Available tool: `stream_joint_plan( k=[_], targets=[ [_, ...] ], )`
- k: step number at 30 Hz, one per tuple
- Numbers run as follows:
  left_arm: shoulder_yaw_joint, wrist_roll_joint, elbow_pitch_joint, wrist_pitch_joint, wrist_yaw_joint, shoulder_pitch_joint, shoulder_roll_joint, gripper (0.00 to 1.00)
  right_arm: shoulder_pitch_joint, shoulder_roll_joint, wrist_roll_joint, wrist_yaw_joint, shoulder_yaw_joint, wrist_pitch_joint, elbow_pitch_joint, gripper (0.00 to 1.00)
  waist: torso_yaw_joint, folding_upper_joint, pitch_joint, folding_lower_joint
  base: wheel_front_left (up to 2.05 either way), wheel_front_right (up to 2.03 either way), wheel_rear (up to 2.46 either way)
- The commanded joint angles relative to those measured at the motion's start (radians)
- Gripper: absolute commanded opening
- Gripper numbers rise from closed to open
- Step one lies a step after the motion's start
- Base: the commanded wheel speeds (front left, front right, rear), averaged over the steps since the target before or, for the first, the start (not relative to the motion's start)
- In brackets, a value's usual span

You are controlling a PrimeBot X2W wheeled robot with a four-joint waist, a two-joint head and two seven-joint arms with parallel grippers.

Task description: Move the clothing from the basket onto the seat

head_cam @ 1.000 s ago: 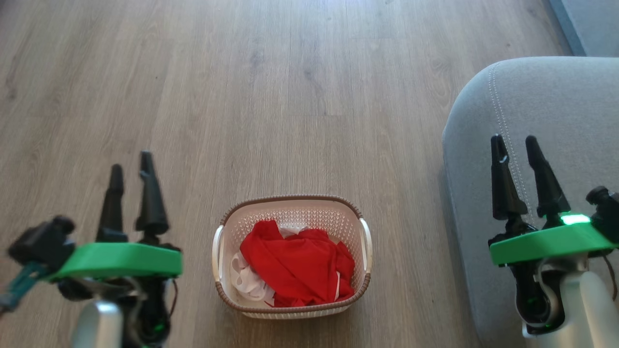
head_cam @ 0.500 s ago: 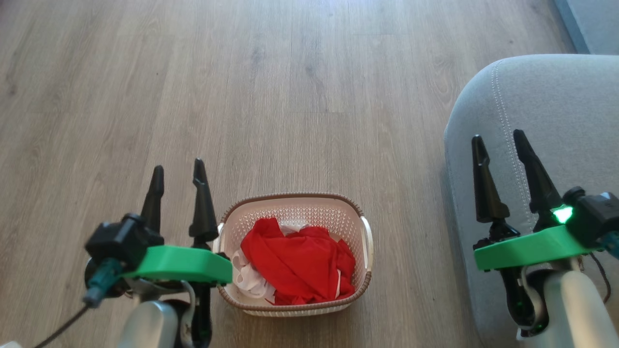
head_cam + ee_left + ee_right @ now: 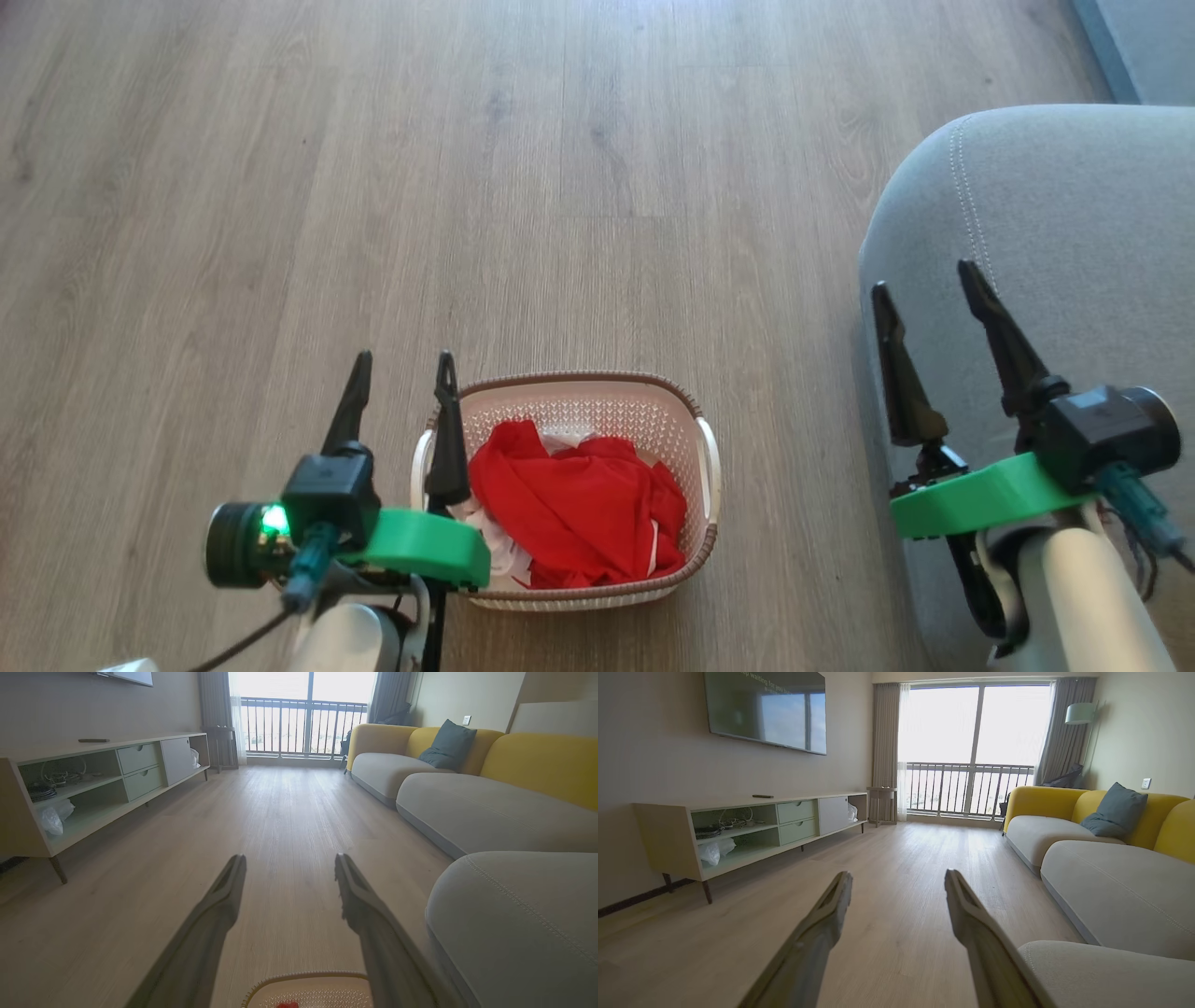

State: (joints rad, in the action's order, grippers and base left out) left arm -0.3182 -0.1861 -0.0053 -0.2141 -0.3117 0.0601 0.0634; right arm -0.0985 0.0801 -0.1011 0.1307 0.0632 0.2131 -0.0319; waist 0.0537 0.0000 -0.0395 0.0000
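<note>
Head view: basket (image 3: 560,403) on the floor (image 3: 467,187) at 6 o'clock, clothing (image 3: 569,509) piled in it. Seat (image 3: 1074,187) at the basket's 3 o'clock, apart from it. Left gripper (image 3: 403,357) at the basket's 9 o'clock, its inner finger crossing the left rim. Right gripper (image 3: 922,276) over the seat's 9 o'clock edge. Right wrist view: cabinet (image 3: 803,812) along the wall at 9 o'clock, sofa (image 3: 1111,882) at 3, balcony door (image 3: 971,751) at 12.

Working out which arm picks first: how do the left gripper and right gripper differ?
The left gripper hangs at the left rim of the basket, beside the clothing; the right gripper hangs over the edge of the seat, away from the basket. The left gripper points straight up the head view; the right gripper leans leftward. Both are open and empty.
</note>
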Motion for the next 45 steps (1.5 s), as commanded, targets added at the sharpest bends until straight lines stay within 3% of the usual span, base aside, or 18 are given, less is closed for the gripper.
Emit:
stream_joint_plan(
  k=[1,11,18,36,45],
  targets=[
    [0.019,0.033,-0.022,-0.015,-0.011,0.041,0.006,1.0,-0.051,0.015,0.034,0.0,0.027,0.016,-0.027,1.0,-0.001,0.0,-0.001,0.0,0.0,0.0,0.0],
    [0.038,0.083,0.071,-0.044,-0.005,0.029,-0.009,1.0,-0.042,0.01,0.067,0.0,0.032,0.045,0.148,1.0,-0.001,0.0,0.0,0.0,0.0,0.0,0.0],
    [0.048,0.083,0.131,-0.048,0.026,-0.003,-0.013,1.0,-0.045,0.007,0.08,0.0,0.027,0.049,0.24,1.0,-0.01,0.0,0.008,0.0,0.0,0.0,0.0],
    [0.03,0.064,0.153,-0.048,0.029,-0.005,-0.013,1.0,-0.056,0.003,0.082,0.0,0.023,0.049,0.263,1.0,-0.005,0.0,-0.001,0.0,0.0,0.0,0.0],
    [0.016,0.055,0.166,-0.048,0.039,0.015,-0.013,1.0,-0.07,0.009,0.09,0.0,-0.002,0.049,0.267,1.0,-0.009,0.0,-0.061,0.0,0.0,0.0,0.0]
  ],
)
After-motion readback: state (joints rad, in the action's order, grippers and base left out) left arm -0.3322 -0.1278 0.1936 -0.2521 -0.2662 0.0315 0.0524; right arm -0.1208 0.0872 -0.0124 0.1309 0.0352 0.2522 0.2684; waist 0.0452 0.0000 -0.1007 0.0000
